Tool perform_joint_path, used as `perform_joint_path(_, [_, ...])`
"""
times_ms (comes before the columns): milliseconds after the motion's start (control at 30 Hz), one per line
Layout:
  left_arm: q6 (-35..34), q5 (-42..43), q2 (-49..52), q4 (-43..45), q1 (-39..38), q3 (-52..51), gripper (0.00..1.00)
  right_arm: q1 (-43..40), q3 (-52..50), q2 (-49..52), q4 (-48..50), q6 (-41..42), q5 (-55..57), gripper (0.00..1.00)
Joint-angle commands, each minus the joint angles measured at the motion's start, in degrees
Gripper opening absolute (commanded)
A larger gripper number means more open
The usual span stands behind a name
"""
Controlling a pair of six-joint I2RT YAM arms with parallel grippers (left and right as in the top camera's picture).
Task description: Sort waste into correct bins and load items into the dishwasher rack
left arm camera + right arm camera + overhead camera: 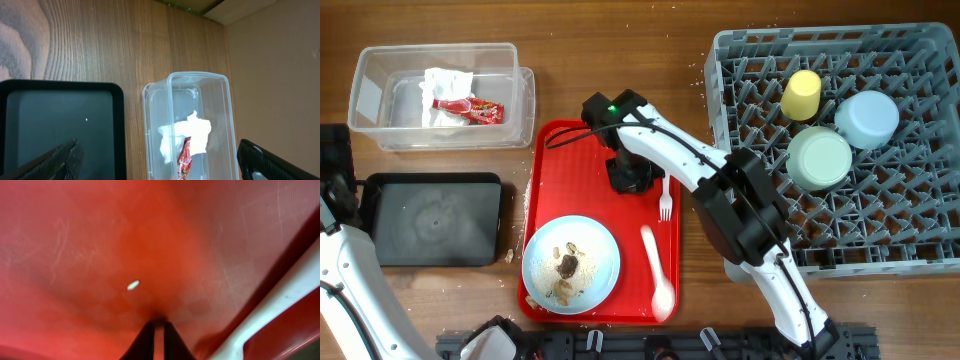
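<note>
Seen from above, a wooden bench holds a red serving tray. On the tray lie a white fork, a white spoon and a light blue plate carrying brown food scraps.

The right gripper is down on the tray, just beside the fork. In its wrist view the jaws are drawn almost together on bare red plastic and grip nothing, with the fork's white handle off to one side.

The left gripper hangs over the clear tub and the black tray, its jaws wide apart and empty.

The fork is likely light, thin and stiff. Lying flat on a slick tray, it may skate away from a pinch. A hold across the narrow handle, from both long edges, looks safest.

The yellow cup and two bowls already sit in the grey rack.
</note>
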Motion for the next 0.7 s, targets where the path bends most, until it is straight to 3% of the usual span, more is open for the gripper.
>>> perform_joint_path(0, [-0.5, -0.13, -0.2, 0.07, 0.15, 0.11, 1.0, -1.79, 5.27, 0.74, -2.64, -0.31, 1.2, 0.05])
perform_joint_path(133, [-0.5, -0.13, -0.2, 0.07, 0.15, 0.11, 1.0, -6.36, 6.78, -3.21, -6.23, -3.06, 1.22, 0.07])
perform_joint_path(200, [-0.5, -0.13, -0.2, 0.07, 0.15, 0.11, 1.0, -8.76, 6.78, -6.91, -7.93, -3.08, 1.2, 0.24])
perform_joint_path(267, [-0.5, -0.13, -0.2, 0.07, 0.15, 0.11, 1.0, -10.12, 6.78, -8.81, -7.91, -4.66, 0.98, 0.29])
perform_joint_path(667, [-0.5, -0.13, -0.2, 0.07, 0.15, 0.11, 1.0, -9.49, -16.15, -8.57, 9.49, -1.03, -6.8, 0.28])
